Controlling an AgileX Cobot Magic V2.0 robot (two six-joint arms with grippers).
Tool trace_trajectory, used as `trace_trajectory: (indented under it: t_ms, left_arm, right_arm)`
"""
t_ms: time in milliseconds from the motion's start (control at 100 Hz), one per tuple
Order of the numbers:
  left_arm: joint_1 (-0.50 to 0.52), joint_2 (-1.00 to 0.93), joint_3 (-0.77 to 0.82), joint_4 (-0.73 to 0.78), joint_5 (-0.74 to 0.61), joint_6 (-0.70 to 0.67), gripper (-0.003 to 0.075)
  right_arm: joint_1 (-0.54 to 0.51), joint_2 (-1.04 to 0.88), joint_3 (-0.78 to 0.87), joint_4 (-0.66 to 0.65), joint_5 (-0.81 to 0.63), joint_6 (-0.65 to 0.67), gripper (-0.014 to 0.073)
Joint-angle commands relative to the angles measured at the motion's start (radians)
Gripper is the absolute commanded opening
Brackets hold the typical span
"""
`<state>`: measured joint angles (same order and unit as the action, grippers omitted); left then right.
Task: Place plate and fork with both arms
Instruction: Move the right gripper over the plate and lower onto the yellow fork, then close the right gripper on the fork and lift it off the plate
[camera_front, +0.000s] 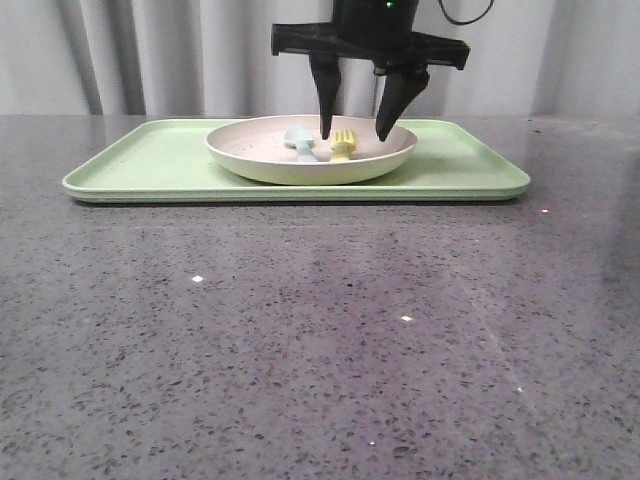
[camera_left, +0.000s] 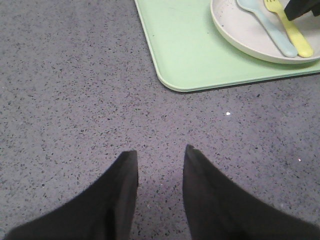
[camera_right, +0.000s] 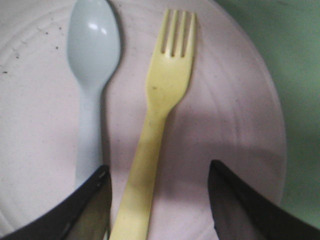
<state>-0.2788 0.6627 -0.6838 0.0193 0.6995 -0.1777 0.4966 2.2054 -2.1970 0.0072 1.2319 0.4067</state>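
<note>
The pale pink plate (camera_front: 255, 148) sits in the middle of the light green tray (camera_front: 140, 160). The yellow fork (camera_front: 342, 145) lies in the plate beside a pale blue spoon (camera_front: 300, 140). My right gripper (camera_front: 354, 136) hangs open over the plate, fingertips down on either side of the fork. In the right wrist view the fork's handle (camera_right: 167, 85) lies between the open fingers of my right gripper (camera_right: 159, 167), closer to the finger by the spoon (camera_right: 92, 45). My left gripper (camera_left: 160, 150) is open and empty over bare table, short of the tray's corner (camera_left: 185, 45).
The grey speckled table (camera_front: 320, 340) stretches in front of the tray. A grey curtain (camera_front: 150, 50) hangs behind. In the left wrist view the plate (camera_left: 240, 30), fork (camera_left: 292, 35) and spoon (camera_left: 267, 27) show, with part of the right gripper's finger (camera_left: 302, 7) above them.
</note>
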Motion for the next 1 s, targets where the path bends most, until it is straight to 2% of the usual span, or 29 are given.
trace_trajectory:
  t_ms: [0, 540, 590, 760, 990]
  left_arm:
    - [-0.004, -0.001, -0.025, -0.006, -0.070, -0.012, 0.0230]
    - [-0.004, -0.001, -0.025, -0.008, -0.070, -0.012, 0.0230]
    - [-0.004, -0.001, -0.025, -0.010, -0.070, -0.012, 0.0230]
    - [-0.004, -0.001, -0.025, -0.012, -0.070, -0.012, 0.0230]
    - [-0.004, -0.001, -0.025, -0.019, -0.070, -0.012, 0.0230]
  right_arm:
    - [-0.002, -0.048, -0.033, 0.004, -0.016, 0.007, 0.0437]
    - [-0.002, -0.019, -0.033, 0.027, -0.009, 0.007, 0.0425]
    - [-0.002, -0.019, -0.033, 0.027, -0.007, 0.007, 0.0391]
    - [-0.002, -0.019, -0.033, 0.027, -0.009, 0.007, 0.0197]
    - [-0.002, -0.019, -0.033, 0.027, -0.024, 0.007, 0.0026]
